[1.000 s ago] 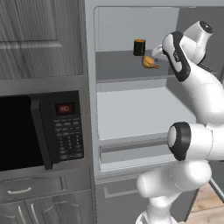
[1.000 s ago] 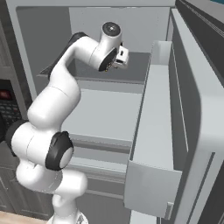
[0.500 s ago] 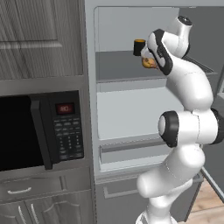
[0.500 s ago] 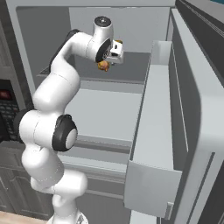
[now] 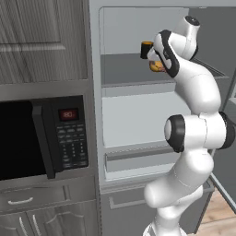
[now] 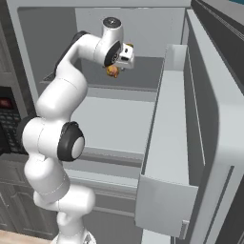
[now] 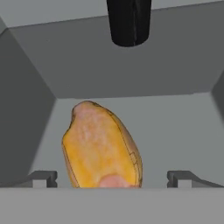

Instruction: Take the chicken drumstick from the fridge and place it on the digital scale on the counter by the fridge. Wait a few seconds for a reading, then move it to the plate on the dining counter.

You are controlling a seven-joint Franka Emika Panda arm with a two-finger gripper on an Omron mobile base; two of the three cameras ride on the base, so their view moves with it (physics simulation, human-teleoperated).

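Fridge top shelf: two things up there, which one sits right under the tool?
The chicken drumstick, the glossy orange-brown oval lying between the tool tips in the hand view. The black jar with the orange band stands farther back on the fridge shelf.

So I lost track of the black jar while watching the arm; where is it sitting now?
The black jar stands on the fridge's upper shelf, just behind the chicken drumstick; in the hand view it hangs at top centre.
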